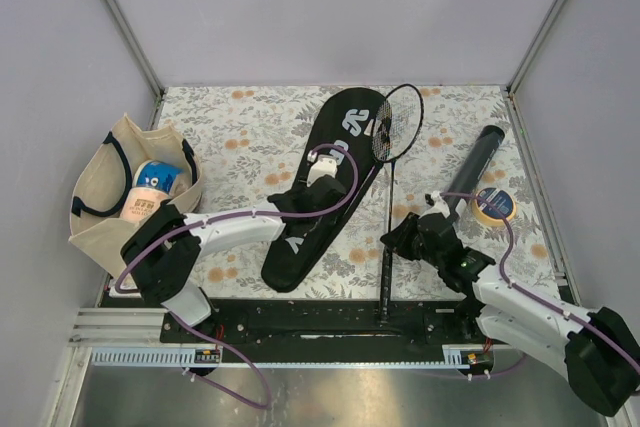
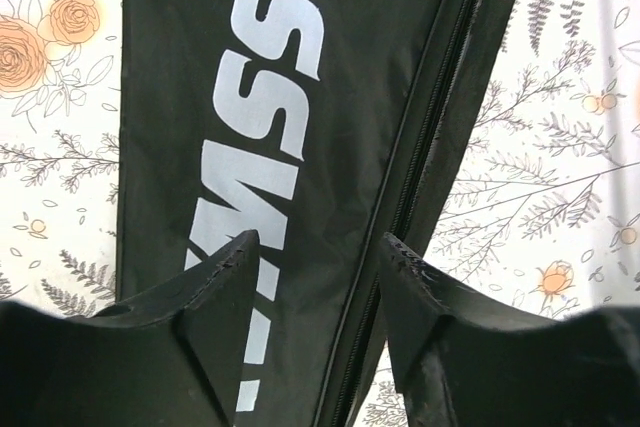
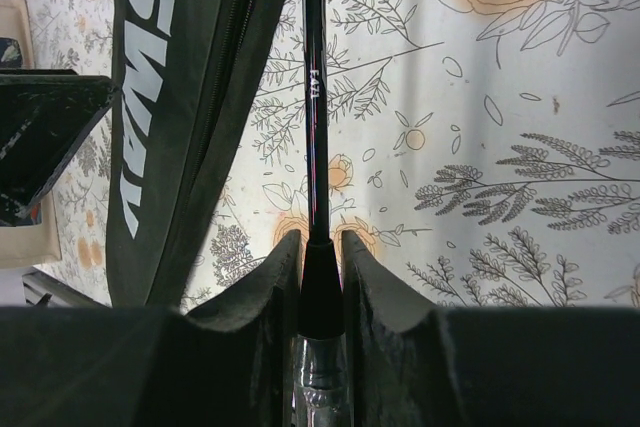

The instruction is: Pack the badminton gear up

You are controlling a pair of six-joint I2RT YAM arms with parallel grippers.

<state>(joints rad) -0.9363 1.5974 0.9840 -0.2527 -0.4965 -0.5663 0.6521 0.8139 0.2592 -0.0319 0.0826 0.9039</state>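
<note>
A black racquet-shaped cover (image 1: 300, 247) with white lettering lies slantwise mid-table, its zip edge facing right. My left gripper (image 1: 330, 172) hovers over its middle, open; in the left wrist view the cover (image 2: 330, 97) and its zip run between the spread fingertips (image 2: 235, 257), which hold nothing. A thin black racquet (image 1: 397, 122) lies just right of the cover, head resting on the cover's top end. My right gripper (image 1: 392, 239) is shut on the racquet (image 3: 313, 97) where shaft meets handle. A long black tube (image 1: 480, 162) lies at the right.
A beige tote bag (image 1: 110, 207) with dark handles stands at the left edge, with a white-and-orange container inside. A tape roll with a blue centre (image 1: 493, 204) lies beside the tube. The table wears a floral cloth (image 1: 250, 137), and walls close it in on three sides.
</note>
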